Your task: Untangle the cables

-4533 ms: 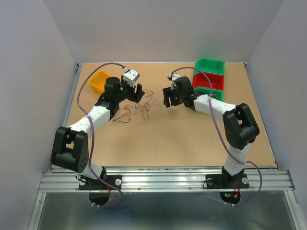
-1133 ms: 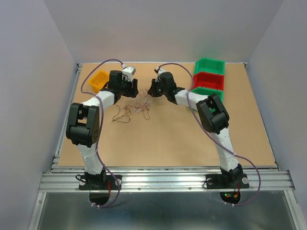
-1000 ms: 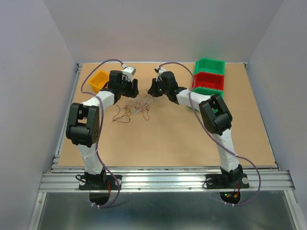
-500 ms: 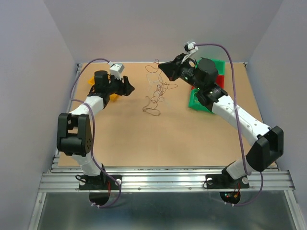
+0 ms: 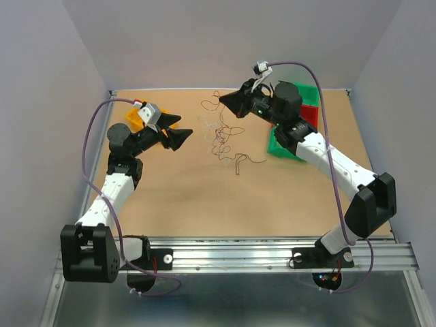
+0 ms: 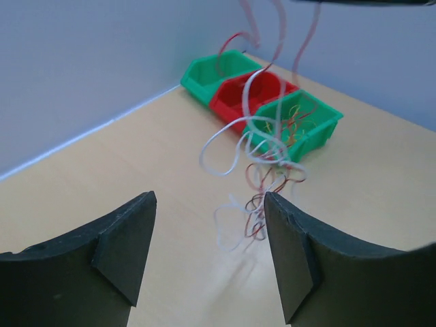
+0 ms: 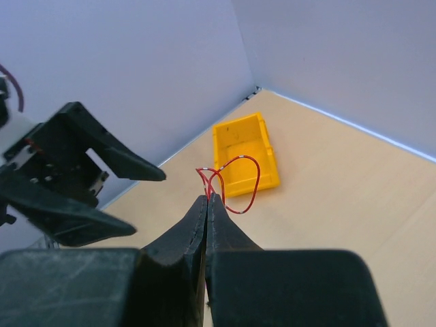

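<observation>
- The cables (image 5: 221, 136) are very thin wires. They are red, brown and whitish, all curly and looped into one another.
- They hang in the air over the far part of the table (image 5: 204, 204), between the two grippers.
- The bunch is long and thin. It runs from the top, where it is held, down toward the table. The tightest knot sits low in the bunch, and big loose white loops stick out at the sides.
- The right gripper (image 5: 228, 103) is squeezed closed on the top of the cables and holds them up. In the right wrist view a small red loop pokes out just past its tips.
- The left gripper (image 5: 181, 131) has its fingers spread wide and holds nothing. It points at the cables from the left and does not touch them.
- In the left wrist view three bins stand in a row behind the cables: a far green bin (image 6: 204, 75), a red bin (image 6: 228, 107) and a near green bin (image 6: 315, 136).
- A yellow bin (image 7: 240, 146) sits near the far left corner. In the top view the left gripper covers most of it.
- I cannot tell if the lowest loops touch the table.
- In the left wrist view the tops of the wires are blurry and cut off by the edge.
- Thin lines show at the near green bin. I cannot tell if they lie inside it or hang in front.
</observation>
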Motion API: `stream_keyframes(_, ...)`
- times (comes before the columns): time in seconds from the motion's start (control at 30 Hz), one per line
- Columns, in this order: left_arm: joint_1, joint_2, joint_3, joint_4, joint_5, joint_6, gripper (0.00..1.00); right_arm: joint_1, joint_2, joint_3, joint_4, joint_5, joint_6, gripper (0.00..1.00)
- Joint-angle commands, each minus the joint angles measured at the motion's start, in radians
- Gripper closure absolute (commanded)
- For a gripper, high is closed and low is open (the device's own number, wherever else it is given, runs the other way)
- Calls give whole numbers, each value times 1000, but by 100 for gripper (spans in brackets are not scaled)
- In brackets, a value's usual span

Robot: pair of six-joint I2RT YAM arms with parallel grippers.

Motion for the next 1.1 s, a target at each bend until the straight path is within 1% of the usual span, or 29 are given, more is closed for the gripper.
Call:
stream_keyframes(0.0, -57, -68, -40, 126, 45, 37, 22, 7, 26, 47, 73, -38, 28, 99)
stream_keyframes(0.03, -92, -72, -42, 111, 28, 74, 21, 7, 34, 53, 76, -44, 34, 99)
stream_keyframes(0.13, -138, -46, -11, 40, -61, 120, 20, 7, 49, 59, 84, -66, 47, 100)
stream_keyframes(0.17, -162, -34, 0, 25, -130, 137, 20, 7, 52, 59, 88, -72, 48, 100)
stream_keyframes(0.23, -189, 9, 33, 2, -237, 117, 20, 8, 57, 59, 107, -87, 59, 99)
stream_keyframes(0.27, -196, 24, 44, 3, -267, 117, 20, 7, 58, 59, 111, -90, 62, 99)
stream_keyframes(0.33, -202, 75, 82, 3, -332, 66, 20, 7, 67, 59, 127, -106, 76, 99)
stream_keyframes(0.37, -206, 107, 95, 2, -354, 42, 20, 7, 70, 59, 131, -113, 80, 99)
stream_keyframes(0.47, -215, 150, 136, -3, -393, 31, 21, 8, 81, 65, 141, -133, 91, 99)
stream_keyframes(0.53, -218, 185, 157, -8, -397, 26, 25, 7, 81, 64, 144, -135, 93, 100)
stream_keyframes(0.63, -218, 225, 182, -24, -406, 36, 38, 8, 72, 53, 148, -142, 94, 100)
stream_keyframes(0.7, -218, 243, 194, -26, -390, 39, 43, 7, 66, 44, 151, -141, 96, 99)
stream_keyframes(0.73, -218, 253, 213, -29, -374, 33, 48, 8, 61, 39, 153, -139, 97, 99)
stream_keyframes(0.77, -218, 273, 223, -37, -326, 33, 67, 8, 54, 25, 156, -132, 99, 100)
stream_keyframes(0.8, -218, 282, 233, -41, -299, 33, 77, 8, 48, 18, 159, -126, 100, 99)
stream_keyframes(0.83, -218, 288, 243, -46, -288, 36, 90, 8, 40, -8, 165, -118, 105, 99)
stream_keyframes(0.87, -218, 293, 247, -61, -304, 39, 100, 7, 34, -19, 180, -110, 105, 100)
stream_keyframes(0.9, -218, 294, 247, -70, -330, 43, 100, 7, 14, -36, 184, -88, 103, 99)
stream_keyframes(0.93, -215, 293, 242, -77, -387, 51, 100, 7, 2, -47, 182, -68, 99, 100)
stream_keyframes(0.97, -201, 296, 239, -84, -409, 49, 100, 7, -14, -77, 181, -22, 96, 100)
stream_keyframes(1.07, -148, 313, 247, -95, -433, 23, 100, 7, -106, -131, 164, 54, 68, 100)
